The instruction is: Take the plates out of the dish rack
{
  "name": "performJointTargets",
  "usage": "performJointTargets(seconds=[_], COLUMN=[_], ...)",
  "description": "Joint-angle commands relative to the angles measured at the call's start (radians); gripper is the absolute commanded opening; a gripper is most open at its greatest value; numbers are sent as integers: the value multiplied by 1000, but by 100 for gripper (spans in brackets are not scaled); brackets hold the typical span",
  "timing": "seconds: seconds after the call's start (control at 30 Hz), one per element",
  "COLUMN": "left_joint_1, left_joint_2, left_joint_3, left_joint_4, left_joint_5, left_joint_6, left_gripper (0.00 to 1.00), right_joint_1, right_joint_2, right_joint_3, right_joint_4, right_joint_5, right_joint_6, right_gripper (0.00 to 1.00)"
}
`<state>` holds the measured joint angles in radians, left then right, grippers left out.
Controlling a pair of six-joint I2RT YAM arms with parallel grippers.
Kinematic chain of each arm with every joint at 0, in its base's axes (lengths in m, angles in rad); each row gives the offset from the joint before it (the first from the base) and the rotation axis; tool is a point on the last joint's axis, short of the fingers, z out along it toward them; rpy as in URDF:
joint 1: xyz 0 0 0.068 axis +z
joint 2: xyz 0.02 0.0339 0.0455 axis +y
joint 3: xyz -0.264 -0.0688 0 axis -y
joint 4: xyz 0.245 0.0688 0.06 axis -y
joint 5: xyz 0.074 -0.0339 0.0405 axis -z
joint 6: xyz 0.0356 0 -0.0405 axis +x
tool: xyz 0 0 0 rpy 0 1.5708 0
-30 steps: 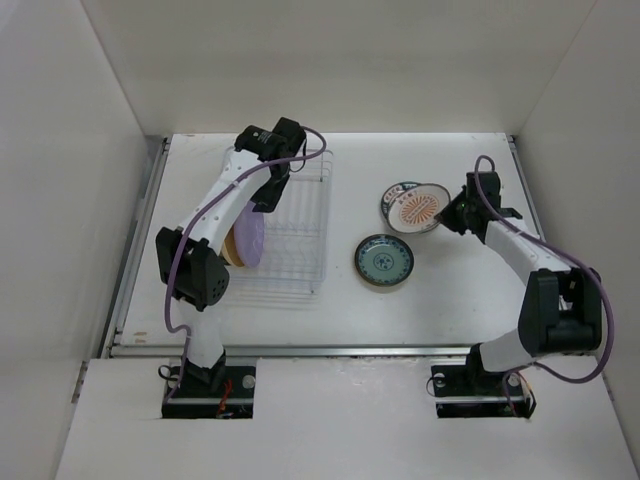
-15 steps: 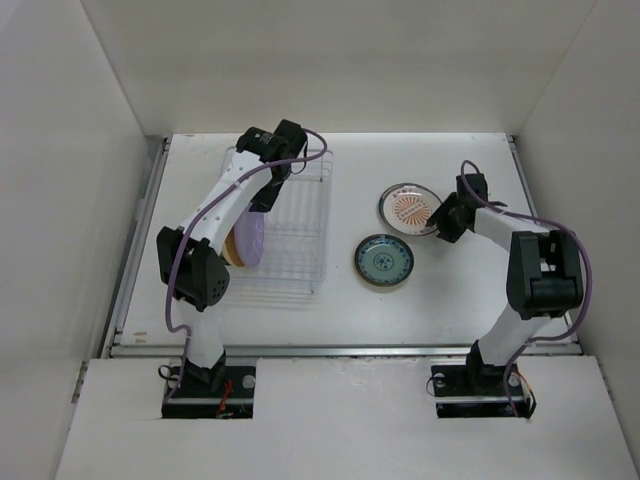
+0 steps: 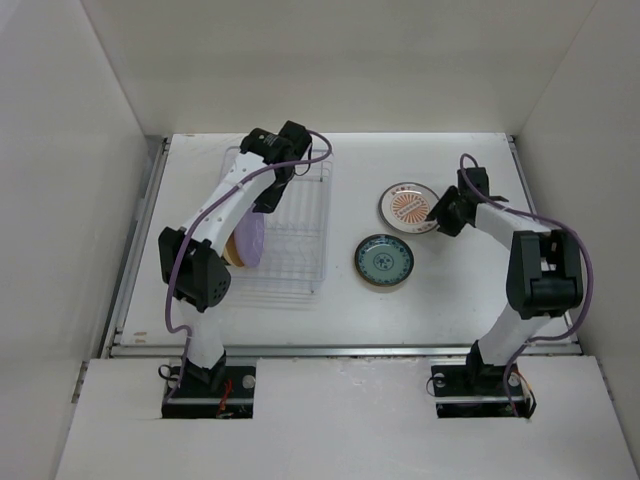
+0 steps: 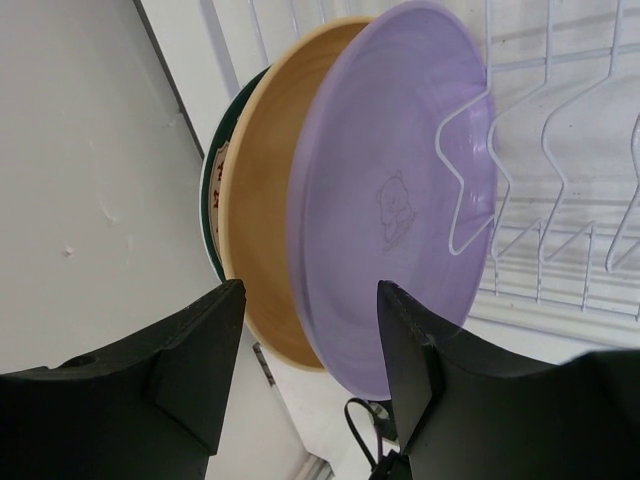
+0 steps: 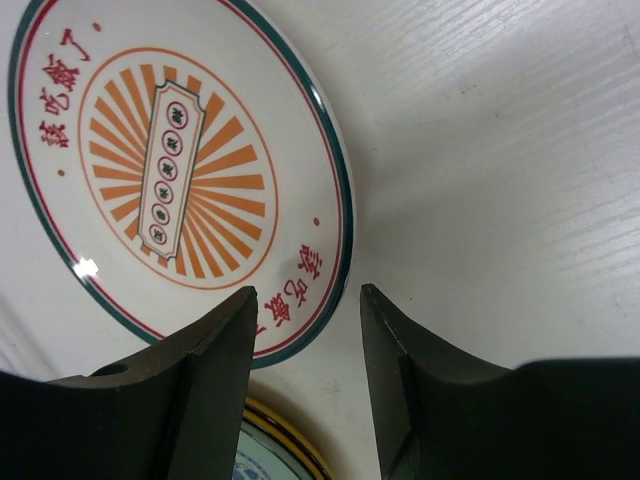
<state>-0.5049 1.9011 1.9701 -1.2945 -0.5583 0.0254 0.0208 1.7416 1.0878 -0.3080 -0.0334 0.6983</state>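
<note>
Looking down from the top camera, I can only make out the lavender plate (image 3: 252, 238) and a thin tan edge in the dish rack (image 3: 300, 250), because my left arm (image 3: 225, 200) covers part of it. The left wrist camera shows more. Three plates stand on edge there, packed close: the lavender plate, the tan plate (image 4: 265, 220) behind it, and a green-rimmed plate (image 4: 211, 200) that is almost all hidden. Only its dark rim and a bit of red writing peek out.

My left gripper (image 4: 310, 290) is partly open and holds nothing. The bottom edges of the tan and lavender plates sit between its fingers.

On the table (image 3: 450, 290) I count two plates I can see well: the orange-striped plate (image 5: 180, 170) and the teal plate (image 3: 385, 261), lying flat and near each other. My right gripper (image 5: 307, 295) is also open and empty, with the near rim of the orange-striped plate between its fingers. A small bit of a yellow-rimmed plate (image 5: 275, 455) shows low in the right wrist view, mostly cut off. It is the teal plate.
</note>
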Motion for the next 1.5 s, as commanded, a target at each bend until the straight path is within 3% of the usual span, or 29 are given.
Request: performJointTargets(seconds=[0.0,0.13,0.27,0.5,0.53,0.57,0.73,0.9,1.1,1.23,1.47], left_joint_1=[-14,-14,-14,20,29,40,40,40,-13,-14,-14], left_joint_2=[-36,-36,3,13,13,22,-19,-95,-119,-128,-139], left_joint_3=[39,21,-26,-117,-126,-126,5,137,292,302,260], left_joint_4=[-19,-19,-28,-3,-3,-3,-12,29,60,69,93], left_joint_5=[-22,0,-48,-69,-69,-69,4,77,-24,6,182], left_joint_6=[-2,10,1,-27,-27,-39,-57,-90,-70,-70,-70], left_gripper=[52,52,42,17,12,0,0,0,0,0,0], right_joint_1=[4,13,13,47,47,56,76,125,189,260,347], right_joint_2=[-88,-129,-175,-226,-235,-235,-255,-304,-315,-281,-212], right_joint_3=[34,34,24,24,24,24,37,56,78,93,168], right_joint_4=[0,-22,-31,-49,-49,-49,-60,-11,36,125,225], right_joint_5=[-10,9,-2,-13,-13,-13,-28,-213,-402,-584,-672], right_joint_6=[-49,-71,-80,-100,-100,-109,-155,-255,-312,-289,-218], right_gripper=[52,52,52,52,52,52,52,55,62,70,80])
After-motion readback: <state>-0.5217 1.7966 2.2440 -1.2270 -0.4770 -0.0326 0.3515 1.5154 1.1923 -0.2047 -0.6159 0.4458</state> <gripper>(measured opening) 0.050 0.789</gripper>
